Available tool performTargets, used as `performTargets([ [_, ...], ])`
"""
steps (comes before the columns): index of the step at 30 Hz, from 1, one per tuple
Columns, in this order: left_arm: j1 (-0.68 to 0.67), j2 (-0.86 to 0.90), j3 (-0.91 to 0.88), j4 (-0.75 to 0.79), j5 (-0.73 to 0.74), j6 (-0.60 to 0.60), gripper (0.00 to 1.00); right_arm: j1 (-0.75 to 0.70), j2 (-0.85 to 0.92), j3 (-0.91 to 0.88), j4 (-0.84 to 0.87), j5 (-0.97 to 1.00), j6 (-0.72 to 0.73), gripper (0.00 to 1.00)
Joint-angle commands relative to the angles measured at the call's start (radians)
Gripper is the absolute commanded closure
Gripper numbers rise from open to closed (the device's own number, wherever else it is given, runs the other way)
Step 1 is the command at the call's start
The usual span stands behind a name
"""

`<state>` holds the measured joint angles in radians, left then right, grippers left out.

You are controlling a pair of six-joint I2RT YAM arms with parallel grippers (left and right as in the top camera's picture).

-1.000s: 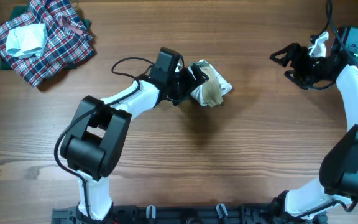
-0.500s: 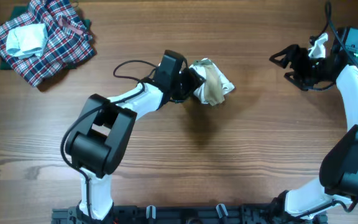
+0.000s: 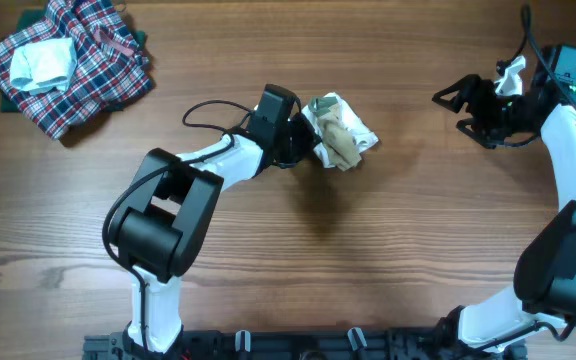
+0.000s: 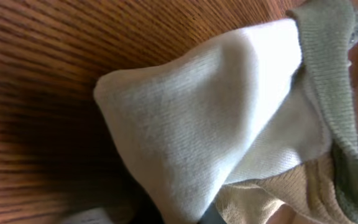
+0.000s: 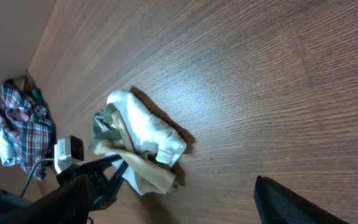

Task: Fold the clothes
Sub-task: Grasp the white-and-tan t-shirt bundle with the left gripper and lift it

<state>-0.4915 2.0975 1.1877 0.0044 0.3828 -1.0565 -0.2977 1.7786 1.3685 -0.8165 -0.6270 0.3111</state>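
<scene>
table (image 3: 368,270): bare wood grain showed across the middle of the overhead frame.
left gripper (image 3: 311,141): just left of centre, clamped tight on the left edge of the garment; in the wrist view white knit bunched right up against the fingers.
garment (image 3: 340,135): at centre frame, a small crumpled lump of white with tan folds, lying on the table.
right gripper (image 3: 448,110): upper right, jaws spread wide, nothing between them, well apart from the garment.
plaid heap (image 3: 88,80): upper left corner, a pale folded piece (image 3: 43,62) lying on top.
</scene>
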Motion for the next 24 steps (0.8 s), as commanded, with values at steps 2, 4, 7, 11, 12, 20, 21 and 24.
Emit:
performTargets([
  [2,-0.006,0.039,-0.04,-0.039,-0.064,0.098,0.96,0.002,-0.027,0.015,-0.007,0.009,-0.023,0.15],
  [4,-0.006,-0.006,-0.039,-0.056,-0.095,0.157,0.96,0.002,-0.027,0.015,-0.007,0.01,-0.023,0.15],
  [7,-0.005,-0.079,-0.039,-0.105,-0.184,0.244,0.96,0.002,-0.027,0.015,-0.007,0.01,-0.024,0.15],
  [11,0.014,-0.178,-0.039,-0.15,-0.25,0.383,0.96,0.002,-0.027,0.015,-0.006,0.01,-0.043,0.15],
  [12,0.026,-0.201,-0.039,-0.155,-0.258,0.423,0.96,0.002,-0.027,0.015,-0.007,0.01,-0.05,0.15],
  [20,0.153,-0.261,-0.039,-0.194,-0.285,0.662,0.96,0.002,-0.027,0.015,-0.008,0.01,-0.051,0.14],
  [21,0.171,-0.261,-0.039,-0.198,-0.292,0.692,0.96,0.002,-0.027,0.015,-0.008,0.01,-0.05,0.14],
  [24,0.234,-0.261,-0.039,-0.195,-0.316,0.78,0.96,0.002,-0.027,0.015,-0.015,0.01,-0.05,0.14],
])
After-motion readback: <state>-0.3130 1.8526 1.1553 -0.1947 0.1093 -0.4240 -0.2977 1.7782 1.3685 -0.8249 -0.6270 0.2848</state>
